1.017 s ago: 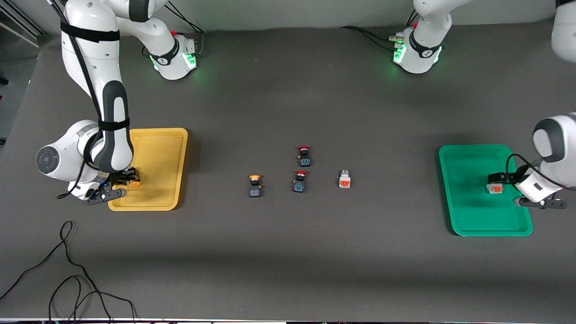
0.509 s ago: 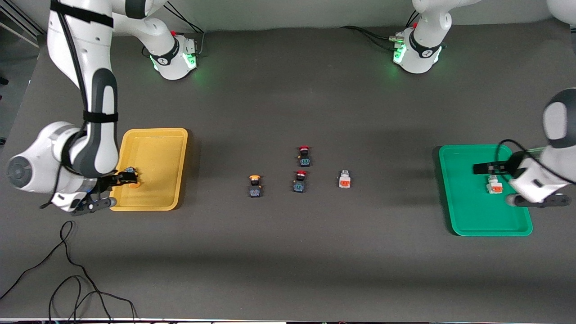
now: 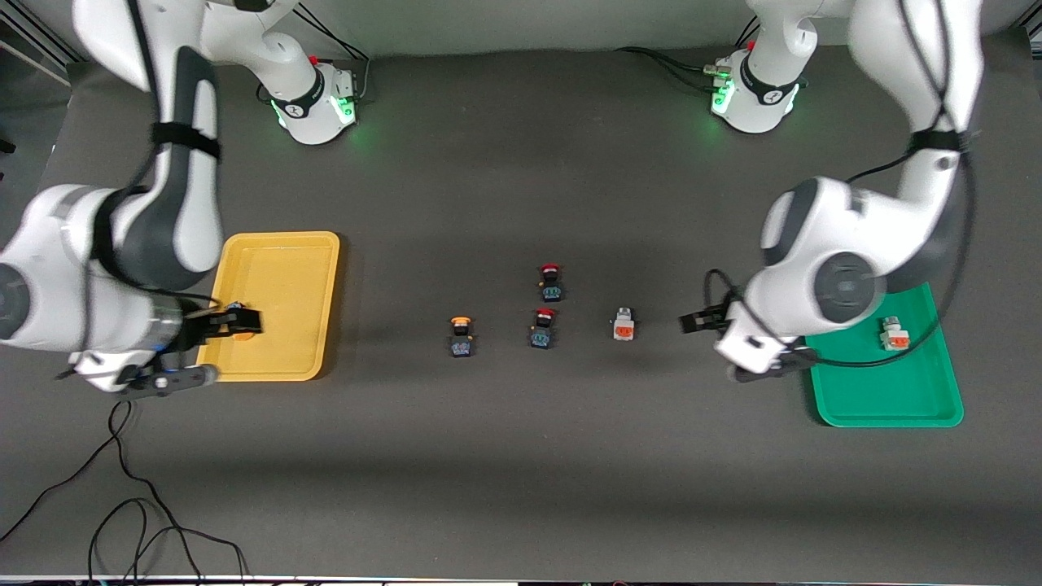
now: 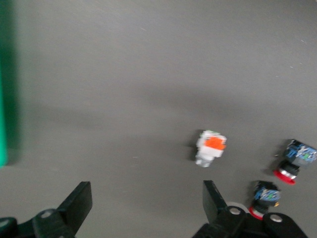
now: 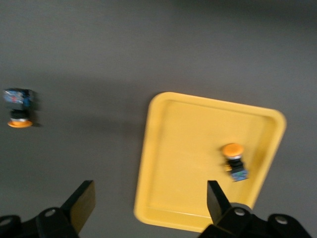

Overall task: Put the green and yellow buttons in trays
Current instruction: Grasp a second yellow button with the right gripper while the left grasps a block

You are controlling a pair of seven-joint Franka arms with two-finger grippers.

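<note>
One orange-yellow capped button (image 5: 234, 159) lies in the yellow tray (image 3: 281, 277); the front view hides it under my right hand. A second one (image 3: 461, 336) stands on the table's middle and also shows in the right wrist view (image 5: 19, 106). One white button with an orange patch (image 3: 893, 334) lies in the green tray (image 3: 887, 391). The other white button (image 3: 623, 325) stands on the table and also shows in the left wrist view (image 4: 210, 147). My left gripper (image 3: 720, 343) is open and empty over bare table between that button and the green tray. My right gripper (image 3: 199, 348) is open and empty over the yellow tray's outer edge.
Two red-capped dark buttons (image 3: 551, 282) (image 3: 543, 328) stand between the yellow-capped and the white button on the table. Black cables (image 3: 122, 505) lie near the front edge at the right arm's end. The green tray's edge (image 4: 4, 99) shows in the left wrist view.
My left gripper has moved off the green tray toward the table's middle, leaving the white button in the tray. My right gripper has opened, risen and drawn back from the button in the yellow tray.
</note>
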